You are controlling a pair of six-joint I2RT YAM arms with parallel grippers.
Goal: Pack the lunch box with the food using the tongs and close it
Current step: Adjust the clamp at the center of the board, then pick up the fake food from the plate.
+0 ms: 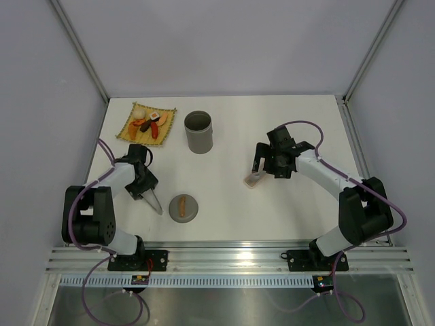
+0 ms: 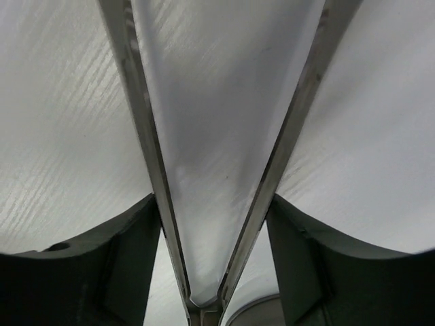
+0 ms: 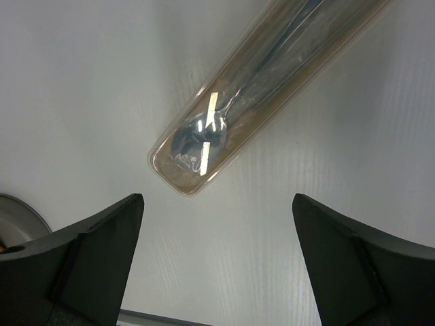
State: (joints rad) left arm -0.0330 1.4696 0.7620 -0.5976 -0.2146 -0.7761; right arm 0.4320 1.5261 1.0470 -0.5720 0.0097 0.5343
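Nearest the overhead camera, a ribbed aluminium rail [image 1: 224, 257] runs along the near edge of a white table [image 1: 292, 217]. The left arm [image 1: 92, 217] and right arm [image 1: 353, 210] are bolted to it. Plain pale grey walls [image 1: 224, 41] enclose the table on three sides, with slim metal posts [image 1: 78, 47] in the back corners.

The lunch box [image 1: 198, 132] stands upright and open-topped at the back middle of the table. Just to its left, the food [image 1: 149, 123] sits in small orange, red and white pieces on a yellow woven mat [image 1: 133, 114]. A round grey lid with a brown handle [image 1: 183, 207] lies flat near the front, between the arms.

The overhead view shows only a short silver tip of the tongs [image 1: 155, 202] poking out below the left gripper [image 1: 144, 190]. The left wrist view fills in the rest. The two slim arms spread away in a narrow V over the white surface. The dark fingers [image 2: 115, 265] press against their outer sides, gripping the tongs near the joined end.

The right gripper [image 3: 217, 200] hangs with its jaws wide apart, holding nothing. It is just above one end of a clear oblong cutlery case [image 3: 224, 129]. Only the right wrist view shows a spoon inside the case.
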